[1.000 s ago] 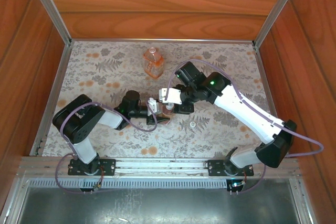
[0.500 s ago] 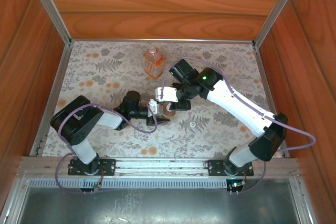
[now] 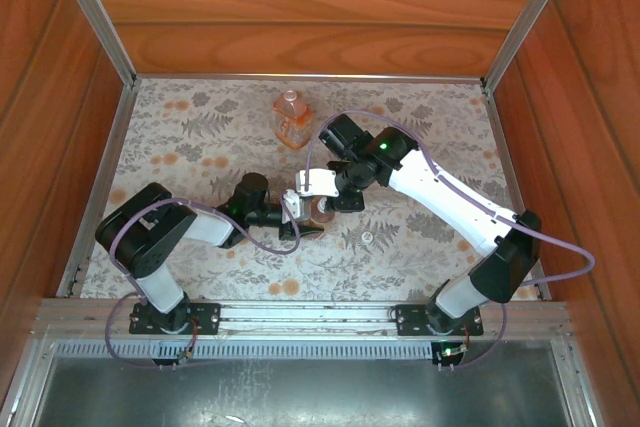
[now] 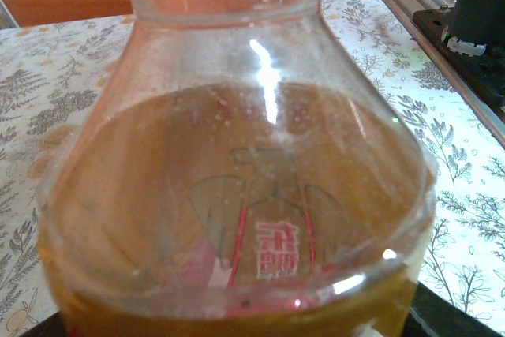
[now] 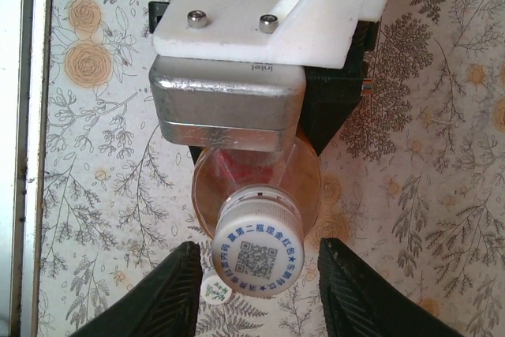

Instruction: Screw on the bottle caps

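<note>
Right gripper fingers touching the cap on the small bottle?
Apart. Right wrist view: the cap sits on the small bottle between the right gripper fingers, with a visible gap on each side.

Amber bottle [image 4: 237, 219]; white cap [image 5: 258, 246], blue print; my black fingers [image 5: 167, 293]; cloth [image 3: 190, 137] white, grey ferns, orange flowers.

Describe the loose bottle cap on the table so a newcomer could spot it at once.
On the floral tablecloth, find the small bottle at the centre. Just right of it, slightly towards the near edge, lies the loose cap, a tiny whitish disc alone on the cloth; the other cap sits on that bottle.
</note>
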Tool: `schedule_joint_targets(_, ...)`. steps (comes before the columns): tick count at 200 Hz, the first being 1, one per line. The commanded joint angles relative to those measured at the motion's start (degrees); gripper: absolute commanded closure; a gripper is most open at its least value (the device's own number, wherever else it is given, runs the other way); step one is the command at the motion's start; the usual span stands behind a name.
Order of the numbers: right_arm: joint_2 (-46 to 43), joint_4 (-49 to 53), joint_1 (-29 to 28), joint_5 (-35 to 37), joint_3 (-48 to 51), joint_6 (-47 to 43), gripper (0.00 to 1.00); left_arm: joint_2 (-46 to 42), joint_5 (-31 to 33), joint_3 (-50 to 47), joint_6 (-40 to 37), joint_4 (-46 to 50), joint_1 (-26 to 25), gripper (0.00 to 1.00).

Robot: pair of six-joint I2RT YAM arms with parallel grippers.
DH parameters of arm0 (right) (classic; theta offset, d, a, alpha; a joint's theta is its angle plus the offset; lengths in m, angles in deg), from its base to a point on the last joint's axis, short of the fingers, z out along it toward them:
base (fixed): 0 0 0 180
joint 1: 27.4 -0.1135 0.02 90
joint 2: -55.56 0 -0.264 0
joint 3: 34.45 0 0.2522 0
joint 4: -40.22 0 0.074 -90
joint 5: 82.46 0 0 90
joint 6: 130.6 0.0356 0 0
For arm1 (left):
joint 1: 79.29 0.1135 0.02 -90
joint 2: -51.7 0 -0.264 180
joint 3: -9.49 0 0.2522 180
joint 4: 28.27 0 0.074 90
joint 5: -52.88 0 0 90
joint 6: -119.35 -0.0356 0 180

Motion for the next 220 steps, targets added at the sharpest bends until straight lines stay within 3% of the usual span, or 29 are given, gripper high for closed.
schedule_joint_targets(1,1.07,1.76,-0.14,-0.91,-1.35,-1.54,0.57,0.06,0.47,-0.21,-1.04,5.73,-0.68,0.44)
schedule_joint_targets(220,2.61,2.38,-0.14,-0.62,-1.32,0.59,0.65,-1.39,1.29,-0.01,-1.32,7.69,-1.19,0.44)
